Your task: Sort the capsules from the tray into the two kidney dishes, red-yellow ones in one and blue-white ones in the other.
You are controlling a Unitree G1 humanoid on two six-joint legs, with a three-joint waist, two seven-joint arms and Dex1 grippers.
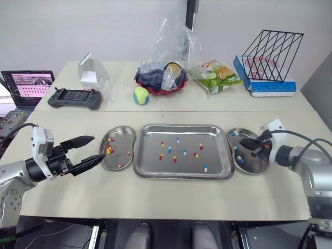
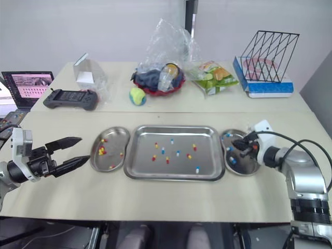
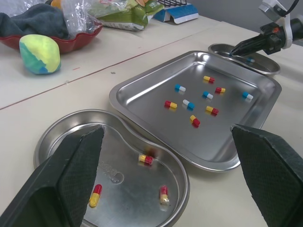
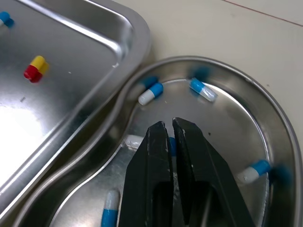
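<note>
The far table holds a black controller (image 1: 75, 98), a ball (image 1: 140, 95), a red bowl (image 1: 161, 86) and a wire rack (image 1: 272, 49).

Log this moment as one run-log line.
left gripper: open, beside left kidney dish | right gripper: shut on blue-white capsule over right kidney dish | tray: holds both colours

Glossy metal tray (image 1: 215, 142), matt table (image 1: 155, 199)

Head stereo pair looks forward-down over table (image 1: 166, 199), both sharing tray (image 1: 218, 155). Left wrist cam: low, oblique across left kidney dish (image 3: 118, 177) to tray. Right wrist cam: close above right kidney dish (image 4: 232, 127).
</note>
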